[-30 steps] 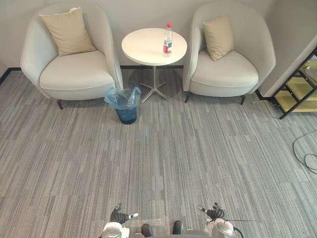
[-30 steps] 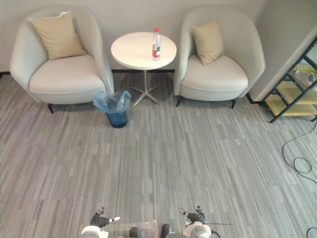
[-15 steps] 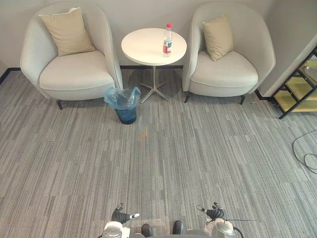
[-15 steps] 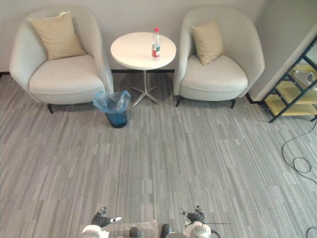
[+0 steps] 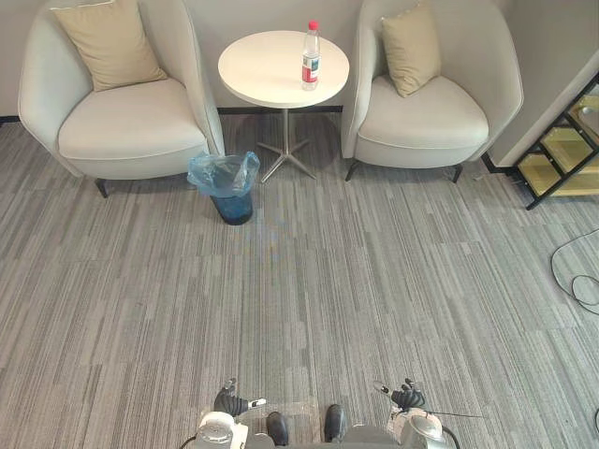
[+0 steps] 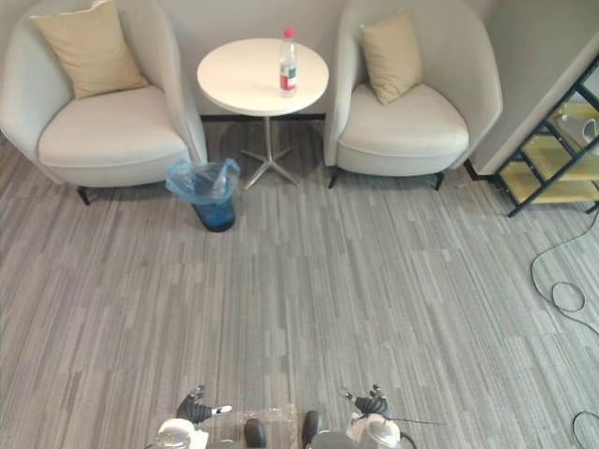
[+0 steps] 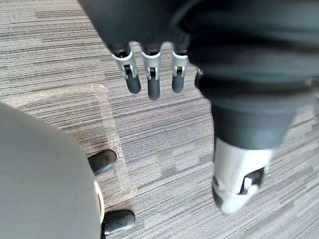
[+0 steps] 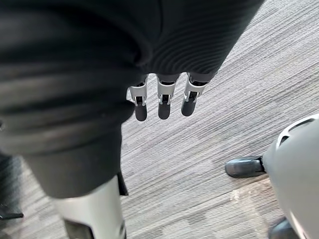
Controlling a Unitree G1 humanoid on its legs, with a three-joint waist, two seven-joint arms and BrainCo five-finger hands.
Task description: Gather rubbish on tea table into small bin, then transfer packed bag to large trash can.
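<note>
Looks like the approach step to me. The robot stands well back on the grey carpet (image 5: 374,281), with the round white tea table (image 5: 267,70) across the floor between the left armchair (image 5: 122,126) and the right armchair (image 5: 430,108). The only rubbish I can spot is a clear plastic bottle (image 5: 310,56) with a red cap, upright near the table's right-hand edge. The small bin (image 5: 225,185), dark blue with a blue bag bunched over its rim, sits on the carpet just beside the left armchair and near the table's foot.

Left hand (image 7: 152,82) and right hand (image 8: 164,102) both hang low, fingers loose and fairly straight, holding nothing.

Next move, I reckon: walk right up to the table and reach for the bottle — the right hand looks handier — then drop it in the bin. It's tall and narrow, so a sloppy reach could tip it.
</note>
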